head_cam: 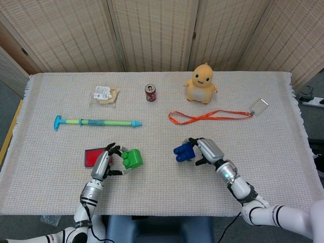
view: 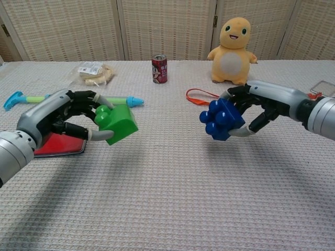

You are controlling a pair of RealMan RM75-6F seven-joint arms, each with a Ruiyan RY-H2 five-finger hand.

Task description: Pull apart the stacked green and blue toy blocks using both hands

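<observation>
Woven cloth-covered table [head_cam: 283, 131], folding screens behind. Left hand [view: 57, 117] grips the green block [view: 116, 123], fingers curled around it, thumb under its near edge; block is held above the cloth, front-left of centre. Right hand [view: 261, 104] grips the blue block [view: 221, 118], fingers wrapped over the top and back, studs facing the chest camera; it sits front-right of centre, also off the surface. Blocks are well apart, separated, a wide bare strip of cloth between them. Head view agrees: green block [head_cam: 132, 158] in left hand [head_cam: 104, 163], blue block [head_cam: 183, 151] in right hand [head_cam: 207, 150].

Red card [head_cam: 91, 157] lies flat just beside and partly under the left hand. Further back: green and blue stick toy [head_cam: 96, 122], snack packet [head_cam: 104, 94], soda can [head_cam: 150, 92], yellow plush [head_cam: 201, 82], orange lanyard [head_cam: 210, 117] with a clear badge holder [head_cam: 258, 107] at its right end.
</observation>
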